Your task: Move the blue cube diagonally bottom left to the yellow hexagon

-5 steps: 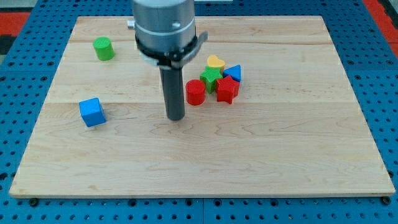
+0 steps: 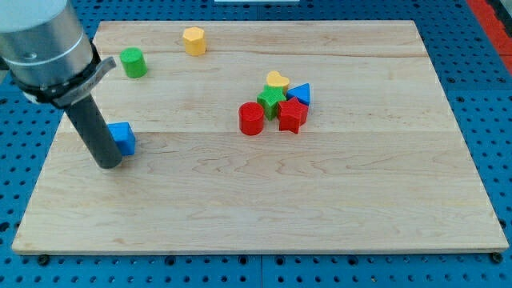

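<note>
While you are looking across the wooden board [image 2: 336, 208], my tip [image 2: 108, 164] is resting near the view's left edge, touching or just beside the blue cube [image 2: 123, 137], whose left part the rod is hiding. Being a bare rod, it is gripping nothing. Farther back, right of centre, a red cylinder [image 2: 251, 118], red star [image 2: 290, 116], green block [image 2: 272, 99], blue triangle [image 2: 301, 94] and yellow heart [image 2: 278, 80] are clustering together. Toward the view's top, a green cylinder [image 2: 133, 62] and the yellow hexagon [image 2: 194, 40] are sitting apart.
</note>
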Available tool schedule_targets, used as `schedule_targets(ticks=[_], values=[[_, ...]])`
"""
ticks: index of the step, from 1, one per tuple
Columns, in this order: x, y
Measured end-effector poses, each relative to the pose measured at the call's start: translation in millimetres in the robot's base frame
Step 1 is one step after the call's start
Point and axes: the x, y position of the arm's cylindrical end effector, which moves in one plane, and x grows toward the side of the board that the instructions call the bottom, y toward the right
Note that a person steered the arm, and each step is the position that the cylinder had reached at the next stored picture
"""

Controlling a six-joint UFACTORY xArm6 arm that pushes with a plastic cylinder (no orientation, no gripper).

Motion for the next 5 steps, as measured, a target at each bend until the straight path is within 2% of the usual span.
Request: schedule_targets(ticks=[4,5], values=[[-94.5,-21.7],[-90.1,6.4]])
